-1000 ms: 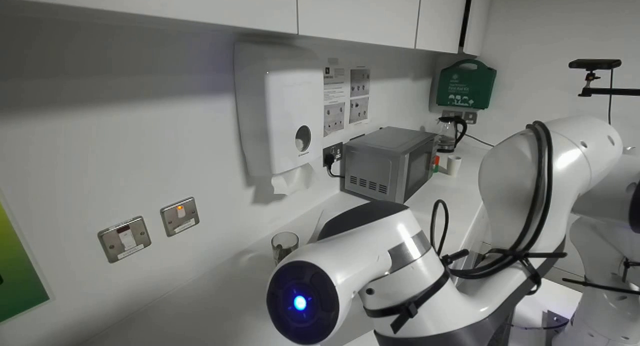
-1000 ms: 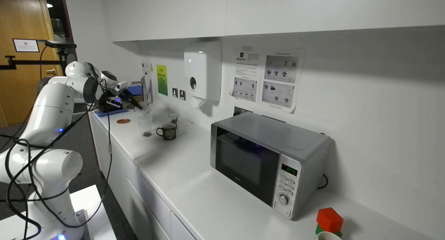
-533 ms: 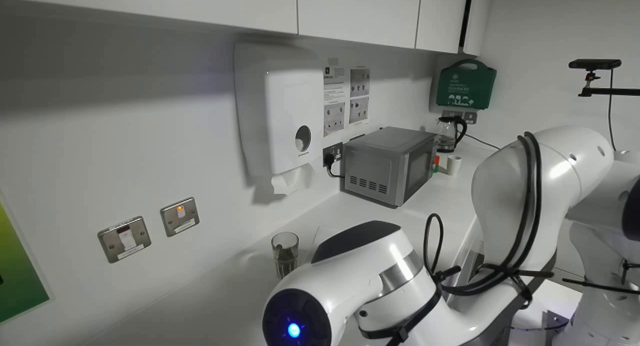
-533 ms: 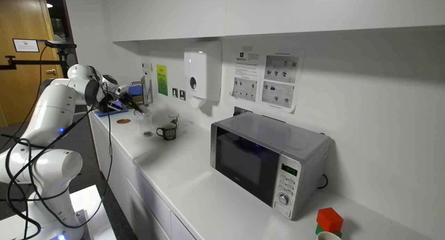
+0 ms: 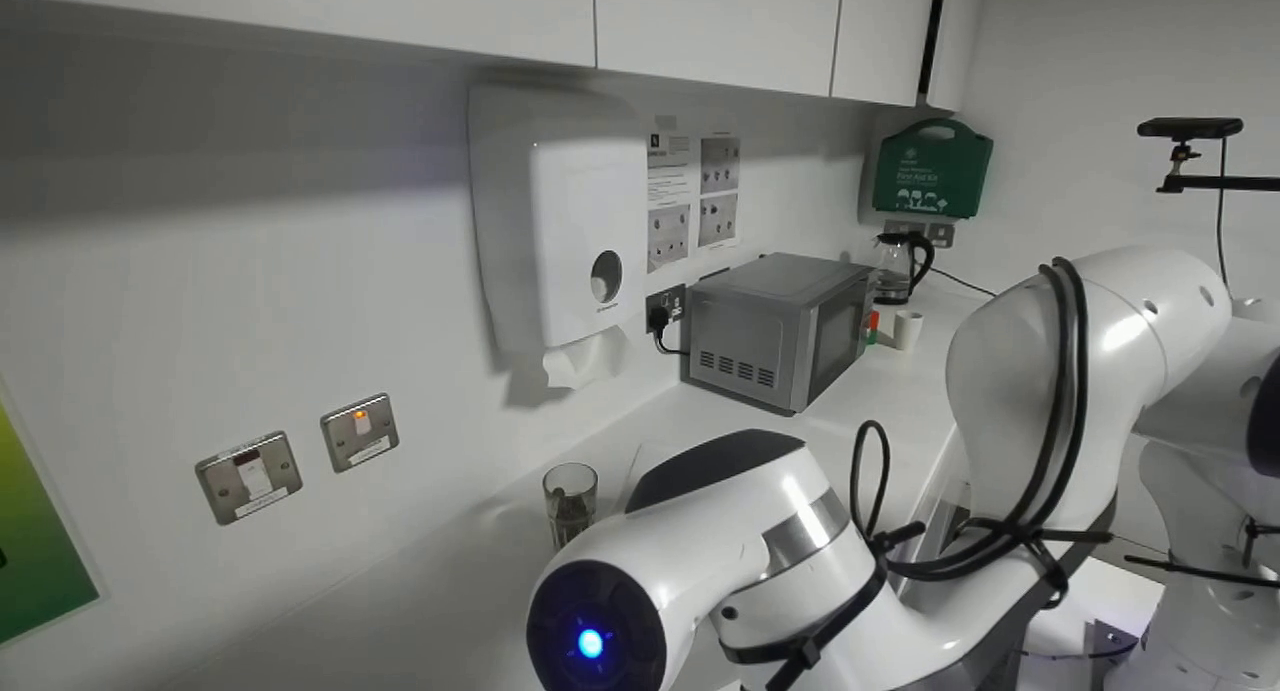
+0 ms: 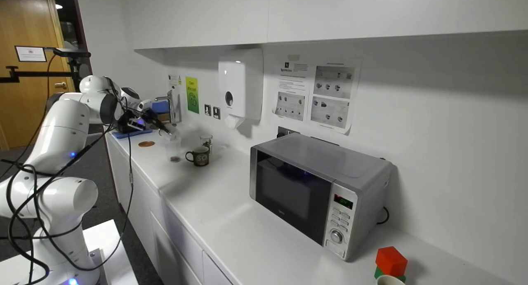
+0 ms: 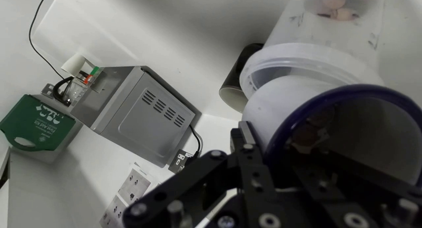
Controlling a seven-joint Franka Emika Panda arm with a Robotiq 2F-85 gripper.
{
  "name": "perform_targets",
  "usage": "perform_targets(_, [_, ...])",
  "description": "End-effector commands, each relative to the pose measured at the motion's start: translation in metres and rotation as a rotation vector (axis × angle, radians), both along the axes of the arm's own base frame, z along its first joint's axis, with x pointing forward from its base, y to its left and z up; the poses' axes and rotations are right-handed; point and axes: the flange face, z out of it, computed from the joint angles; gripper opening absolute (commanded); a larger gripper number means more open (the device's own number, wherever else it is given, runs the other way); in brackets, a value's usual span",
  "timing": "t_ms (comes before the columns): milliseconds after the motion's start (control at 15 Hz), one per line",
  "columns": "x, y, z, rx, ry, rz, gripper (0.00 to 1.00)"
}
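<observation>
Gripper (image 7: 268, 144) pinches a blue-rimmed cup (image 7: 278, 104) by its wall, presumably freeing its base, at the mouth of a translucent tub (image 7: 326, 35) behind the front edge of the counter (image 6: 231, 223).

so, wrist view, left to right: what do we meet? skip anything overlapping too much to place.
First aid kit → microwave → dark mug → blue-rimmed cup.
</observation>
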Motion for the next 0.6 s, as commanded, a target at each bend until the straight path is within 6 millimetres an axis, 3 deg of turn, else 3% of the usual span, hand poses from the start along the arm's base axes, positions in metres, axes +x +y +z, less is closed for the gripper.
perform_targets(0, [-0.009, -0.016, 0.045, 0.038, -0.072, -0.026, 0.02])
perform_targets(267, [-0.01, -0.024, 0.065, 0.01, -0.148, -0.056, 0.02])
perform_targets(533, [-0.004, -0.035, 0.059, -0.062, -0.178, -0.077, 0.02])
